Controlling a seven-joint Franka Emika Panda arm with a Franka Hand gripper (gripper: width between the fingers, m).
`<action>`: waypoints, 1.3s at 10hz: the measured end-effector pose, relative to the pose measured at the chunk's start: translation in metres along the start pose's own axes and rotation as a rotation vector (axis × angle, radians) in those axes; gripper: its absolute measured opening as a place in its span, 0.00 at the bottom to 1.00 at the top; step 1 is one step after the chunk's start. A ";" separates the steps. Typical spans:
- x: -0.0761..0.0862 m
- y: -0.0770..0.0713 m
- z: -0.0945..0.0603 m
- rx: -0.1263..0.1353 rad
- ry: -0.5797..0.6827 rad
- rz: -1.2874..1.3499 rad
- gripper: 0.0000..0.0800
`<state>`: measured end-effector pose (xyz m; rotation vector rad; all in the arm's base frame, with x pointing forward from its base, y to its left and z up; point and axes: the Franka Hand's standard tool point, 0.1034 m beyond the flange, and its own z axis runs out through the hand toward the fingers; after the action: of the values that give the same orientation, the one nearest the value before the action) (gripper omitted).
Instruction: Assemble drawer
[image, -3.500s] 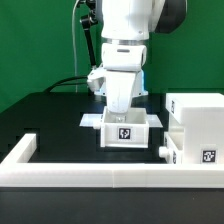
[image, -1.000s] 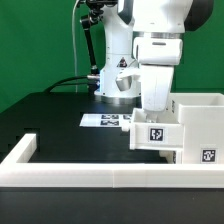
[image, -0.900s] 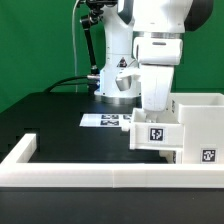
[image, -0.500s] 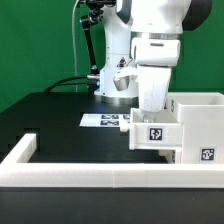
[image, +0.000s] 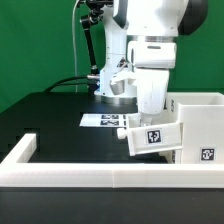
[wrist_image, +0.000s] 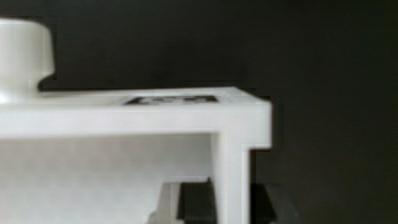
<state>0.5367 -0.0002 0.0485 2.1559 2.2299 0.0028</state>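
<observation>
- My gripper (image: 150, 112) is clamped on the small white box-shaped drawer part with a black-and-white tag on its front (image: 152, 135); I hold it from above, clear of the tabletop.
- The change: half a second ago this drawer part hung level, and now it is tilted, its end toward the exterior view's left dipping lower and its tagged face turned a little.
- In the wrist view the same part fills the lower left of the frame as a pale flat panel with a thin wall dropping from it (wrist_image: 160, 125); my fingertips are not clearly visible there.
- Just beside it, on the exterior view's right, stands the larger white open-topped drawer housing (image: 198, 125), also tagged low on its front; the two look touching or nearly so, but I cannot tell which.
- Behind lies the marker board (image: 103, 120), flat on the black tabletop (image: 50, 115).
- A long white L-shaped rail (image: 70, 171) runs along the near edge.
- I judge the tilt means I am angling the part to enter the housing; insertion is not yet done.
</observation>
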 end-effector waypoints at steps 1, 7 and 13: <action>-0.005 -0.003 0.002 0.001 0.001 -0.040 0.05; 0.005 -0.001 -0.002 -0.018 -0.002 0.000 0.05; 0.017 0.005 -0.005 -0.020 -0.010 0.092 0.05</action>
<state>0.5411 0.0170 0.0528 2.2415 2.1138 0.0176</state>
